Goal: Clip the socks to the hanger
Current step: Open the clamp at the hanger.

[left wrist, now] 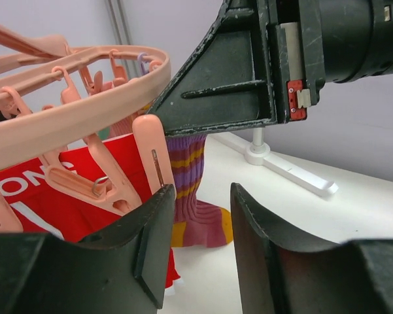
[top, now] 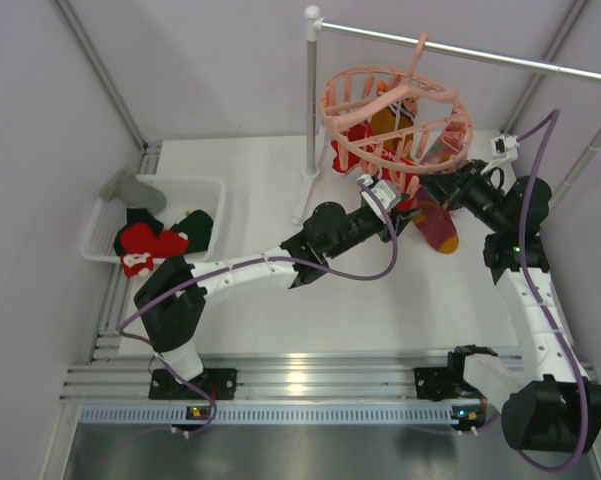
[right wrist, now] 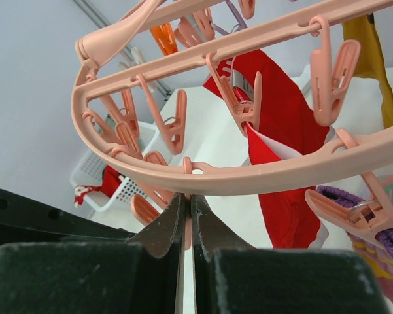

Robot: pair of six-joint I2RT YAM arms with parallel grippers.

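At the far left we see a white mesh basket [top: 212, 188] on the table, holding a grey sock [top: 140, 190], a red sock with white marks [top: 143, 247] and a dark green sock [top: 196, 222]. Moving right, the left gripper [left wrist: 203, 242] is raised to the near edge of the round salmon-pink plastic hanger [top: 395, 110], its jaws apart, with one pink clip [left wrist: 150, 154] just above its left finger. The hanger hooks over a grey metal rail [top: 480, 50], above the back of the table. A red sock [right wrist: 281, 124] hangs clipped inside the ring, and a mustard and maroon striped sock [top: 438, 228] hangs below the near edge. Further right, the right gripper [right wrist: 186, 222] has its jaws pressed together on a dangling clip under the ring
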